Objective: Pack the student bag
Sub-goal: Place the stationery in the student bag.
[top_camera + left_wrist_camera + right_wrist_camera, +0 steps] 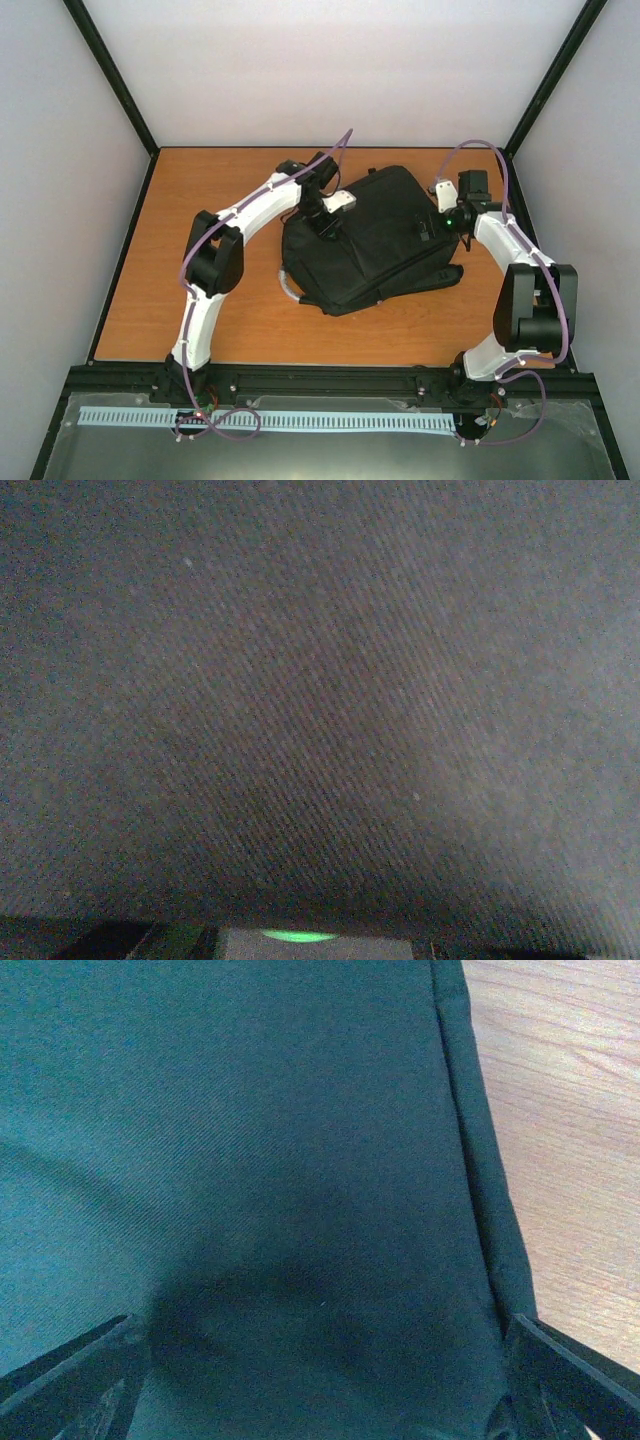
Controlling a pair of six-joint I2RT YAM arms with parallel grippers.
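Note:
The student bag [375, 245] is a large black backpack lying flat in the middle of the wooden table [180, 200], its grey loop handle [290, 288] at the near left. My left gripper [326, 222] is down on the bag's upper left part. In the left wrist view dark bag fabric [320, 700] fills most of the picture and the fingers just show at the bottom edge. My right gripper [448, 220] is at the bag's right edge. In the right wrist view it [322, 1345] is open, its fingers [80, 1375] far apart above the fabric [250, 1140], beside the bag's seamed edge [480, 1160].
A black strap [435, 275] trails from the bag's near right side. Bare wood [570, 1110] lies right of the bag's edge. White walls and black frame posts [110, 70] close in the table. A pale slotted strip [260, 420] runs along the near rail.

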